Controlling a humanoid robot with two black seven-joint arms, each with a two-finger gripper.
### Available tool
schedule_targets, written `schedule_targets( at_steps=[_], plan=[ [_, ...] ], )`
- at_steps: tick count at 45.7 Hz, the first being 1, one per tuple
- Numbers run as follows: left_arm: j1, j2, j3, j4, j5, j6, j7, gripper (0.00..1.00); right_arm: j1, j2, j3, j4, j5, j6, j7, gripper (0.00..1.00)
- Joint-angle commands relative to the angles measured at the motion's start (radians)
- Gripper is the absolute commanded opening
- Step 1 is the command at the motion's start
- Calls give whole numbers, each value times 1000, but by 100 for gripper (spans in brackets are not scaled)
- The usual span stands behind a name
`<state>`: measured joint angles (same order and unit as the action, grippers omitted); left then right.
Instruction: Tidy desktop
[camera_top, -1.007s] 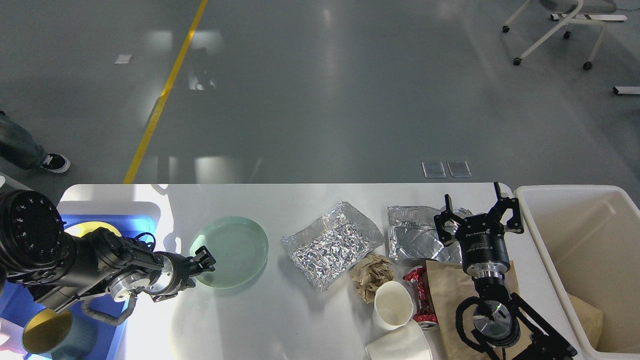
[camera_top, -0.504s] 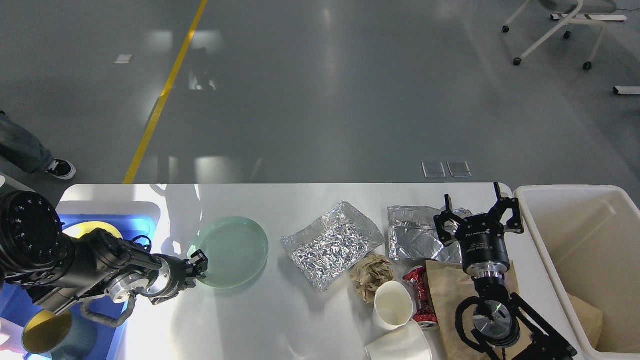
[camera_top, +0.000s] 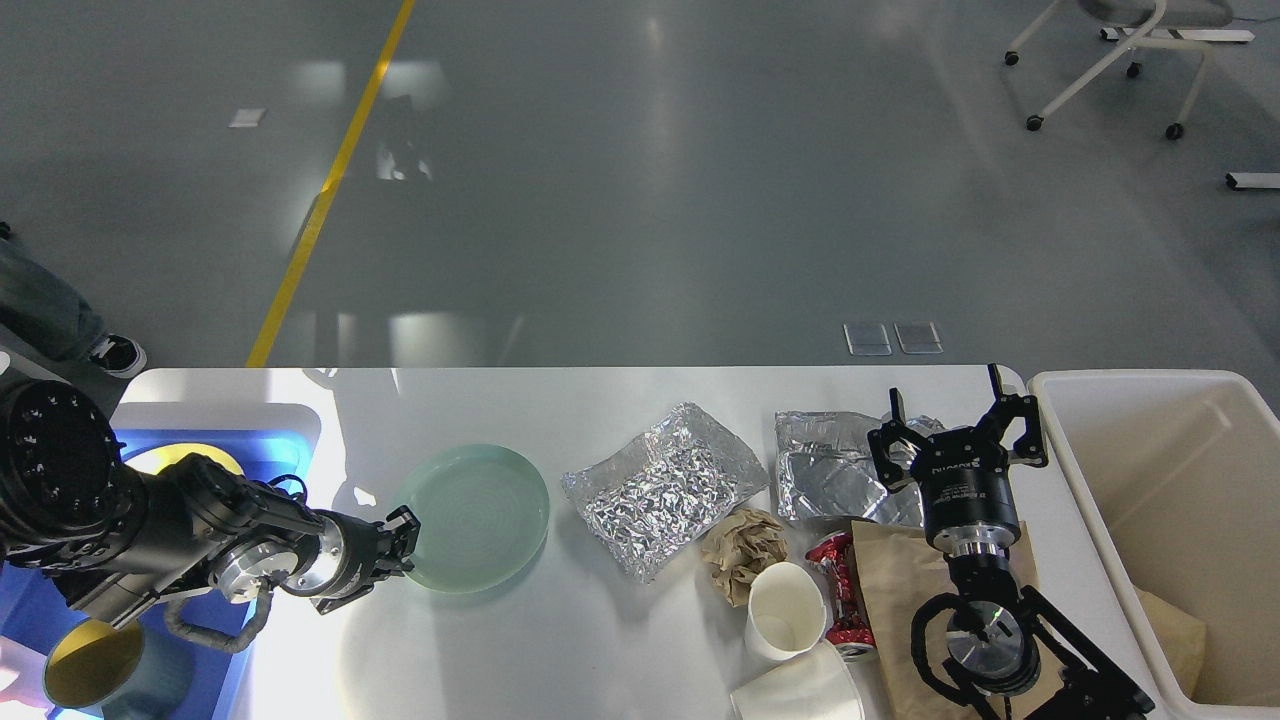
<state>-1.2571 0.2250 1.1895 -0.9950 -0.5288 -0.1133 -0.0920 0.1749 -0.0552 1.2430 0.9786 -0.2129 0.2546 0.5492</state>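
Observation:
The white desktop (camera_top: 600, 640) carries a pale green plate (camera_top: 480, 518), a crumpled foil sheet (camera_top: 660, 485), a foil tray (camera_top: 830, 470), a brown paper ball (camera_top: 742, 550), two white paper cups (camera_top: 785, 610), a crushed red can (camera_top: 835, 590) and a brown paper bag (camera_top: 890, 600). My left gripper (camera_top: 402, 545) is at the plate's left rim and touches it; its fingers are dark and cannot be told apart. My right gripper (camera_top: 950, 415) is open and empty, fingers pointing away, over the foil tray's right end.
A beige bin (camera_top: 1060, 470) stands off the table's right end with brown paper inside. A blue tray (camera_top: 40, 600) at the left holds a yellow-lined cup (camera_top: 95, 660) and another yellow item (camera_top: 185, 455). A person's shoe (camera_top: 115, 352) is on the floor at far left.
The left gripper has barely moved and is still at the plate's rim. The plate has slid a little to the right and nearer. The right arm has not moved.

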Motion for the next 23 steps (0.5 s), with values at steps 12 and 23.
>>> schedule_targets(
  at_steps=[12,23],
  plan=[
    [-19,11,-1,-8,0,-14,0,0,0,0,0,0,0,0,0,100],
    [-148,100,44,-83,1,-203,0,0,0,0,0,0,0,0,0,100]
  ],
)
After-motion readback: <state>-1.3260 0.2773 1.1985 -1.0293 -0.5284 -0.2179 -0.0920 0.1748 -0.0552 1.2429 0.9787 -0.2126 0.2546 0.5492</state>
